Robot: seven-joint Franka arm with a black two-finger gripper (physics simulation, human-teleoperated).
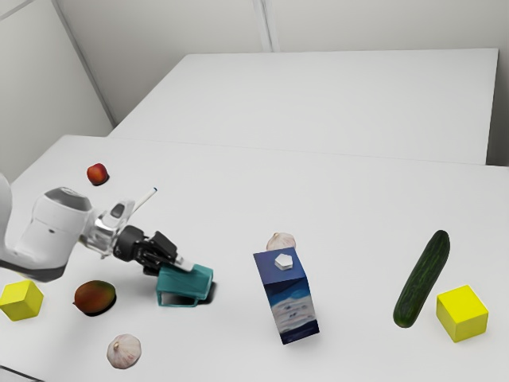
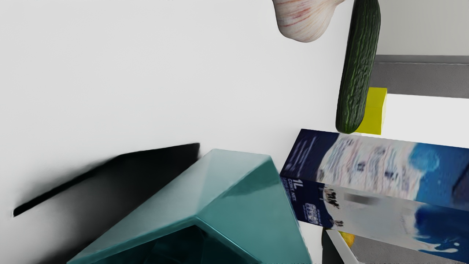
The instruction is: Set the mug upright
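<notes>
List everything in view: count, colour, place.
Mug: 1, teal, on its side
Carton: 1, blue and white, between mug and cucumber
Cucumber: 1, green, beside a cube
Cubes: 2, yellow, by mango and by cucumber
Garlic: 2, whitish, near mango and behind carton
Mango: 1, green-red, between mug and a cube
Small fruit: 1, red, beyond arm
Unclear thing: 1, yellow, by carton
Table: 1, white, under these
Second surface: 1, white, behind table
Walls: 2, pale, behind
Arm: 1, white, bearing gripper
Gripper: 1, black, at mug

Angular teal mug (image 1: 188,281), lying on its side, on white table (image 1: 215,342)
</notes>
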